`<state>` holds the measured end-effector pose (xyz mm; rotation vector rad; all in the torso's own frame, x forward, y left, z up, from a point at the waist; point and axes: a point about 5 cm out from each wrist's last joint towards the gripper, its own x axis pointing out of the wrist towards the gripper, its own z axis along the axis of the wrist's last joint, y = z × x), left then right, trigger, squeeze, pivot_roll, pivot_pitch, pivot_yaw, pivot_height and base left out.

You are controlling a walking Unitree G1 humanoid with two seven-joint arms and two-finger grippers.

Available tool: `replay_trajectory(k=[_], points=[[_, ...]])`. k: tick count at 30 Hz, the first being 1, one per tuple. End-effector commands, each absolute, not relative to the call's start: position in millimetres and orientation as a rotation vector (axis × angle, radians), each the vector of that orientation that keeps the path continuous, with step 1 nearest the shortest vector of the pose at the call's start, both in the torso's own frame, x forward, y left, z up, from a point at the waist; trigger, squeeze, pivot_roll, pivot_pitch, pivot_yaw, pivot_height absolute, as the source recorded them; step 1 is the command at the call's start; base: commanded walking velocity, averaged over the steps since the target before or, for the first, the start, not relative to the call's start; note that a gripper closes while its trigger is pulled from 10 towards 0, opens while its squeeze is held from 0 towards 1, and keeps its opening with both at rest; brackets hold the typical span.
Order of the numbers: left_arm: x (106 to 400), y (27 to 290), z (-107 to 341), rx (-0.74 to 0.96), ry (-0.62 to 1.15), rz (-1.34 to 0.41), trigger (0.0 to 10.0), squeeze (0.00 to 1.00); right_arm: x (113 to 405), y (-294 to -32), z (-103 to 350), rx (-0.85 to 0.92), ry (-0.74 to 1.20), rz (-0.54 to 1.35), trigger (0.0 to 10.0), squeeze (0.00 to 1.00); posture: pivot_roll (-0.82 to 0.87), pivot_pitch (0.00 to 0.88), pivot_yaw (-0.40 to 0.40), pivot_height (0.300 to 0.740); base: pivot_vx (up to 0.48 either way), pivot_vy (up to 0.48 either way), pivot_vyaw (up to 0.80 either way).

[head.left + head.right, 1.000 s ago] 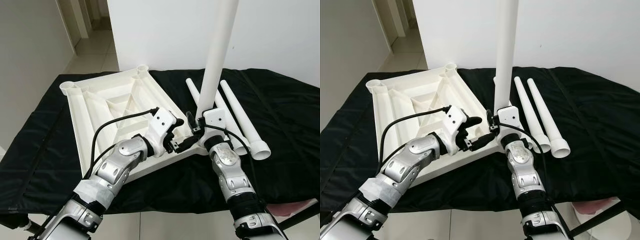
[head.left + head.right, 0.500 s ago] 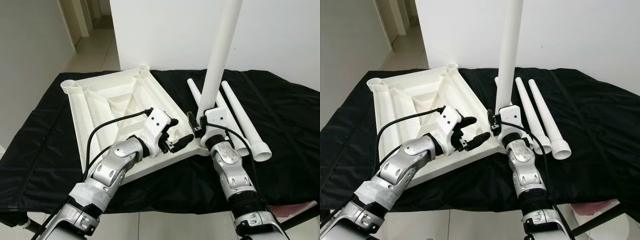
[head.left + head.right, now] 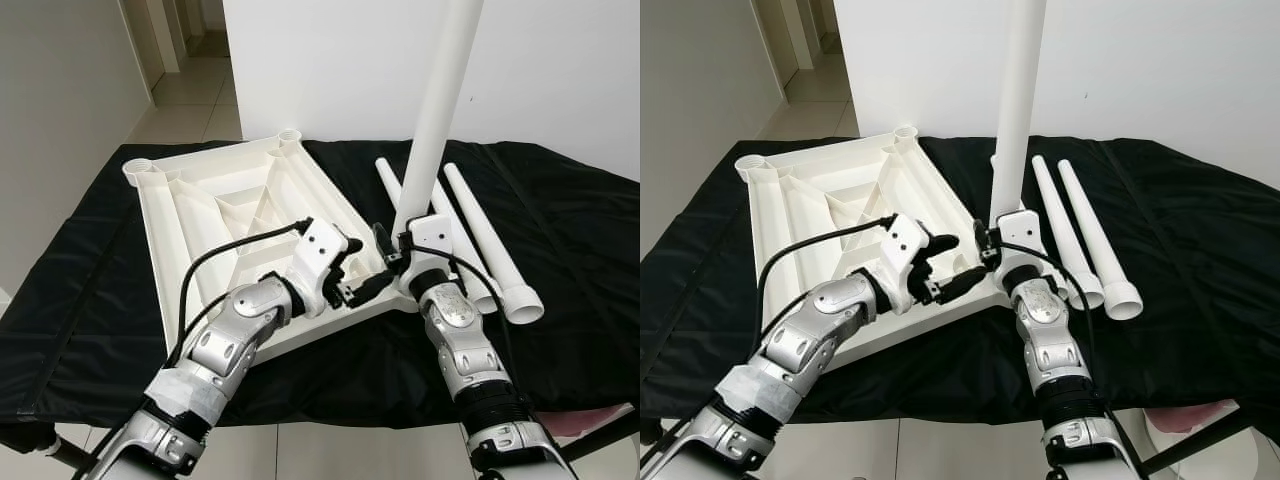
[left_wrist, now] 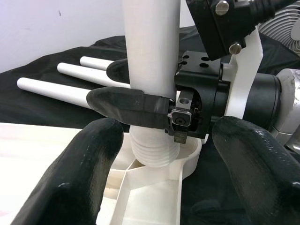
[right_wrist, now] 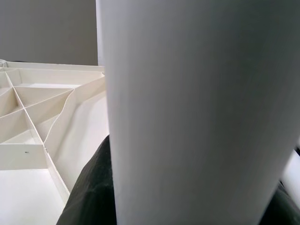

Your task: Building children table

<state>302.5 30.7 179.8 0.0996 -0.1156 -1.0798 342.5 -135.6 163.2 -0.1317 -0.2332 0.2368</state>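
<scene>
White leg upright over the corner socket of the upturned ribbed table panel

The tall white plastic tube leg (image 3: 432, 120) is held with its threaded end just above the near corner socket of the white ribbed plastic table panel (image 3: 215, 215); its top is cut off. The right pincer (image 4: 140, 101) is clamped round the leg just above the socket. The left pincer (image 3: 362, 280) is spread wide beside that corner, holding nothing. Three more white tube legs (image 3: 485, 240) lie beyond the corner on the black-covered tabletop (image 3: 570, 230), partly hidden. No writing is legible.

A black cloth (image 3: 560, 230) covers the tabletop. On it lie an upturned white table panel (image 3: 215, 215) and three loose white legs (image 3: 485, 240) beside it.
</scene>
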Motion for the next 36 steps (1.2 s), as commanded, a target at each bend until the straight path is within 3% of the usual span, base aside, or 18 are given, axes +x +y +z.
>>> replay_trajectory(k=[1,11,23,36], points=[[303,31,178,0.119,-0.107,-1.089,10.0,0.00,341,-137,162,-0.126,-0.231,0.228,10.0,0.00,0.00,0.000,0.042,0.740,0.000,0.000,0.00],[299,29,173,0.128,-0.087,-1.110,10.0,0.00,340,-140,161,-0.115,-0.228,0.202,10.0,0.00,0.01,0.000,0.039,0.740,0.000,0.000,0.00],[292,35,156,0.195,0.014,-1.143,10.0,0.00,338,-161,140,-0.115,-0.122,0.087,10.0,0.00,0.02,0.008,0.025,0.740,0.000,0.000,0.00],[290,38,157,0.197,0.026,-1.129,10.0,0.00,322,-150,118,-0.185,-0.051,0.321,10.0,0.00,0.01,0.027,0.026,0.740,0.000,0.000,0.00]])
